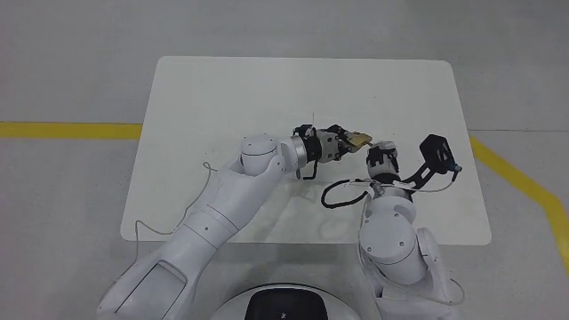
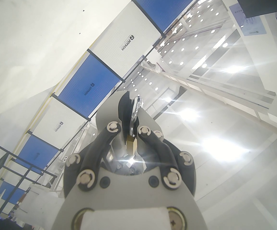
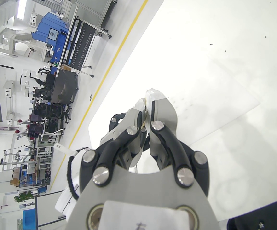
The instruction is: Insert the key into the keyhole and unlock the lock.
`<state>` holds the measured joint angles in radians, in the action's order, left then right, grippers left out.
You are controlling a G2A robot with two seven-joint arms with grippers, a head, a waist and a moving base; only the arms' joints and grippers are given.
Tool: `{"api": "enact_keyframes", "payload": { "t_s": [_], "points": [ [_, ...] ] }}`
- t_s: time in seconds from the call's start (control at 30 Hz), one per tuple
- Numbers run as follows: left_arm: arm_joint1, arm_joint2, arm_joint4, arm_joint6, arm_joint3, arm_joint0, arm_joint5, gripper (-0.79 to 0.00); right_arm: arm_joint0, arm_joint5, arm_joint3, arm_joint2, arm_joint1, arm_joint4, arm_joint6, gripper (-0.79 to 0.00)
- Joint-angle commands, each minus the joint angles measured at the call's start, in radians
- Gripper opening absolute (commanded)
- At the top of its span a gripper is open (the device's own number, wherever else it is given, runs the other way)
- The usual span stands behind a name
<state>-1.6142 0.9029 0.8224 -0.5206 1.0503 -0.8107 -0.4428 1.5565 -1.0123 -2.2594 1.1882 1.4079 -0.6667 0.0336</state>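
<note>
Over the white tabletop [image 1: 222, 98] the left pincer [image 2: 132, 104] clamps the lock [image 2: 131, 144], likely dense and rigid, while the right pincer [image 3: 149, 101] pinches the thin, probably slippery key [image 3: 144, 118], best held at its head.

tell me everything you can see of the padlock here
The padlock is small: a brass-coloured body and a shiny silver shackle, both metal by the look. The left end effector is shut on it from either side, holding it above the table. In the top view it sits close to the right end effector. Its keyhole cannot be made out.
</note>
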Motion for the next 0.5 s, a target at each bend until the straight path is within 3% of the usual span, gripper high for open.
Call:
{"api": "enact_keyframes", "payload": {
  "t_s": [0.0,0.47],
  "points": [
    [-0.001,-0.001,0.0,-0.001,-0.002,0.002,-0.002,-0.785,-0.001,0.0,0.002,-0.005,0.005,-0.019,0.009,-0.785],
    [-0.005,-0.001,-0.001,-0.007,-0.011,0.01,-0.001,-0.785,-0.005,0.0,0.017,-0.014,0.049,-0.136,0.082,-0.785]
  ]
}}
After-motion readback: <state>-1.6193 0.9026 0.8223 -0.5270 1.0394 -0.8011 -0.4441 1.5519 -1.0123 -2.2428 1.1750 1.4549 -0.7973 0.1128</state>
